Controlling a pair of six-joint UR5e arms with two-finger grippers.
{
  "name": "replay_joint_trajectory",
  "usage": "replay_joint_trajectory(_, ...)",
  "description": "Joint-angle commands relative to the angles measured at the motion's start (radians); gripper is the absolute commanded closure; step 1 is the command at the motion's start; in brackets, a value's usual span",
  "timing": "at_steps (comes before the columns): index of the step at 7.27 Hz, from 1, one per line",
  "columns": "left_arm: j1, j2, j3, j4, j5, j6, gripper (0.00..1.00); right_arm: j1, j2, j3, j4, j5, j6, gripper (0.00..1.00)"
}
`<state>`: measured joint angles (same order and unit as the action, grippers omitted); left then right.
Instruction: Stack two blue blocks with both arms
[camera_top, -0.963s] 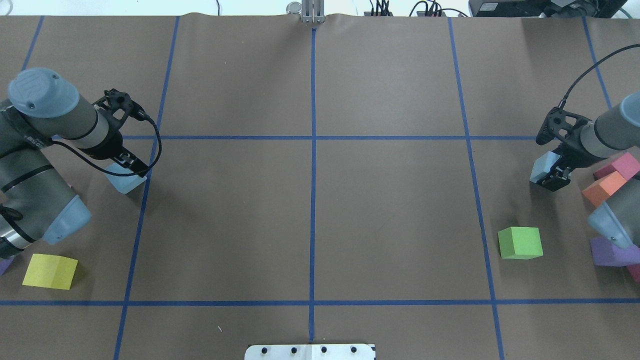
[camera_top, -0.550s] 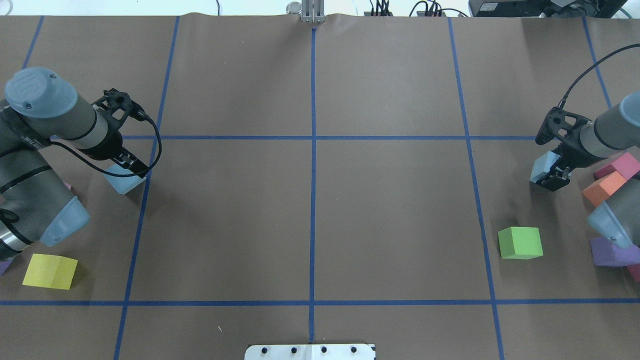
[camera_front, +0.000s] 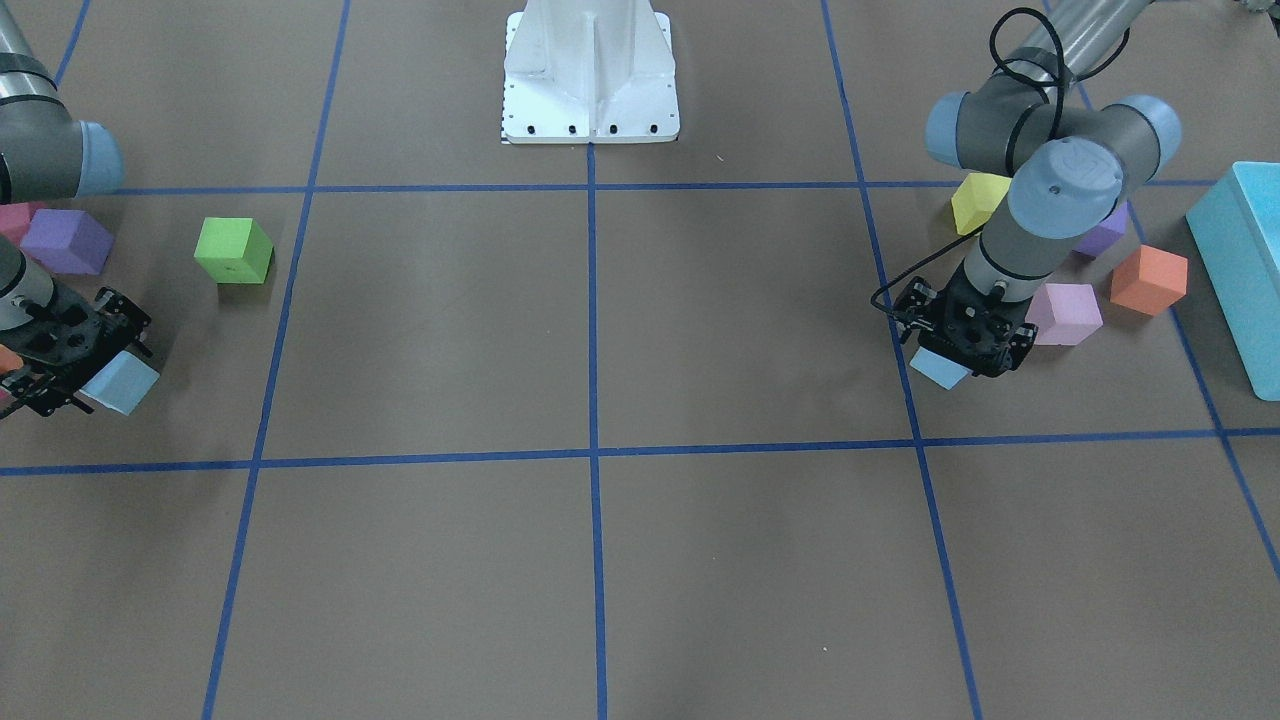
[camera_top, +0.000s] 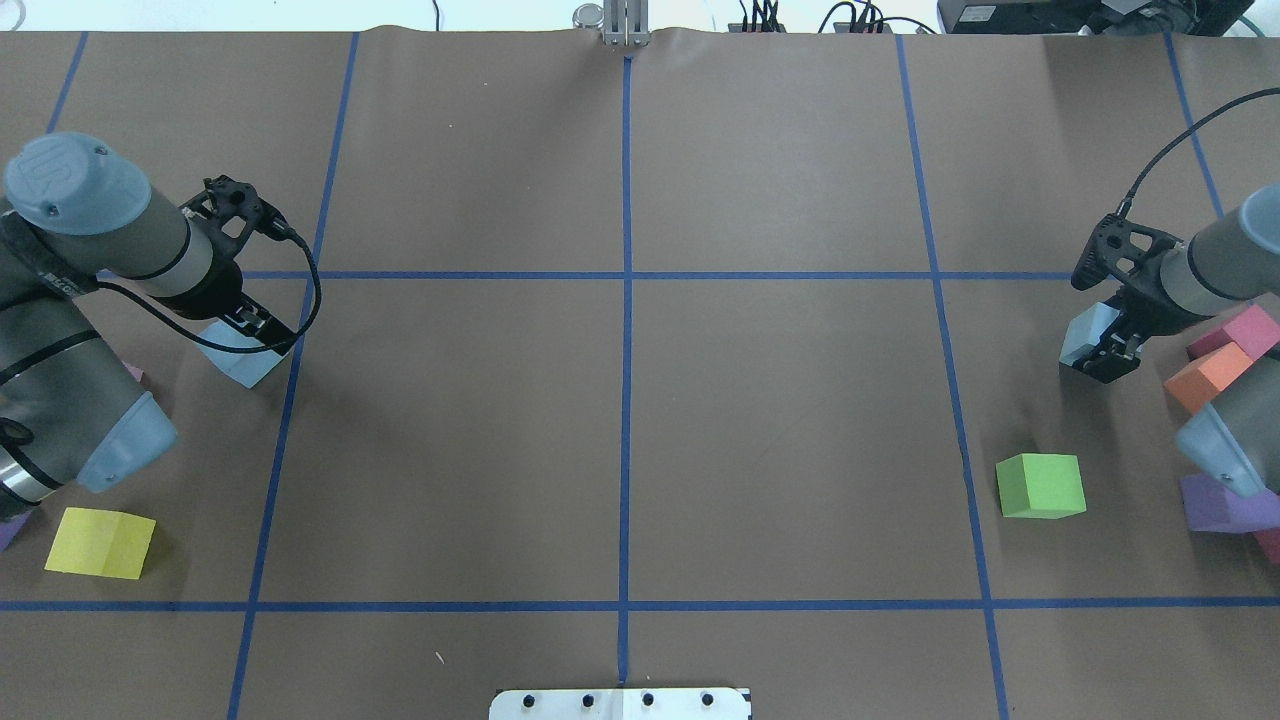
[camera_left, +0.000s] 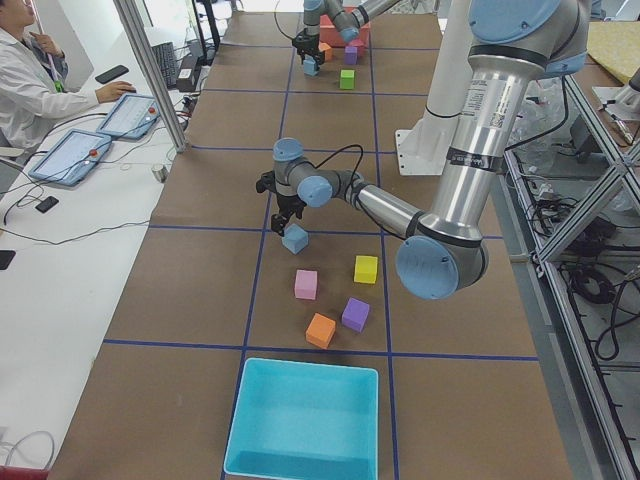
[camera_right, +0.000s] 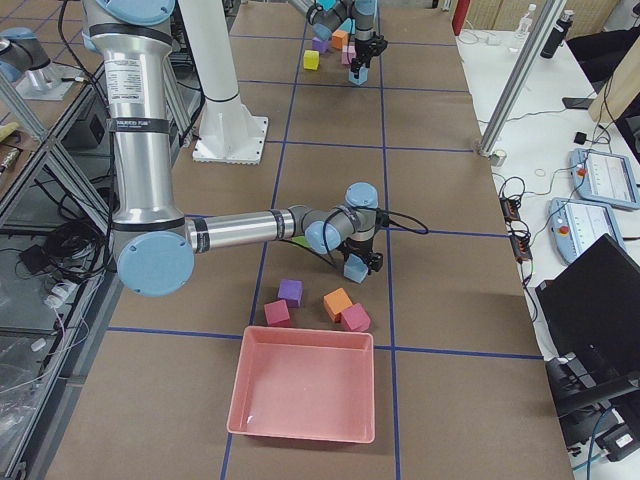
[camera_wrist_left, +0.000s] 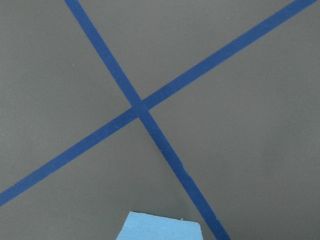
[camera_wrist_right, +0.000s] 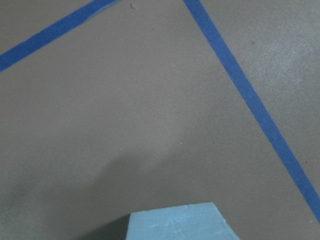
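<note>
Brown paper covers the tabletop (camera_top: 780, 420), ruled into large cells by blue tape lines (camera_top: 626, 400). A broad band of that paper lies open between the two arms. The loose things crowd the two ends.

Left end: the left end effector (camera_top: 257, 328) points down, its fingers open above the left-hand pale blue foam cube (camera_top: 243, 362). The cube lies just beside a crosswise tape line. Cannot tell whether it rests on the paper or hangs just off it. A lilac foam cube (camera_front: 1065, 313) sits just beside this end effector on its outer side. An orange foam cube (camera_front: 1148, 280) and a yellow foam cube (camera_top: 100, 542) are near. A large turquoise bin (camera_front: 1240, 270) stands beyond them at the tabletop's end.

Right end: the right end effector (camera_top: 1104, 352) is open at the right-hand pale blue foam cube (camera_top: 1088, 332). That cube rests on the paper, with a shadow beside it in the wrist view. A green foam cube (camera_top: 1040, 486) sits near, apart from it. A magenta foam cube (camera_top: 1245, 330) and a purple foam cube (camera_top: 1215, 505) lie on the outer side. A pink tray (camera_right: 305, 390) closes that end.
</note>
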<state>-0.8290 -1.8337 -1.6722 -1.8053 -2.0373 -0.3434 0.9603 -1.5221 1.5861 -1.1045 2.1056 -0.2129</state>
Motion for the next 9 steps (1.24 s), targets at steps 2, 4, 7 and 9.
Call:
replay_joint_trajectory(2,0.004,0.016,0.011,-0.012,0.005,0.001,0.01,0.0,0.0,0.0,0.0,-0.001,0.0,0.09)
replay_joint_trajectory(4,0.007,0.019,0.022,-0.013,0.009,-0.009,0.11,0.0,0.0,-0.002,-0.002,-0.001,0.0,0.09)
replay_joint_trajectory(7,0.007,0.021,0.02,-0.011,0.009,-0.023,0.29,-0.008,-0.001,-0.009,0.0,-0.001,-0.002,0.16)
replay_joint_trajectory(9,0.007,0.021,0.016,-0.009,0.011,-0.06,0.42,-0.011,-0.001,-0.009,0.0,-0.001,-0.003,0.32)
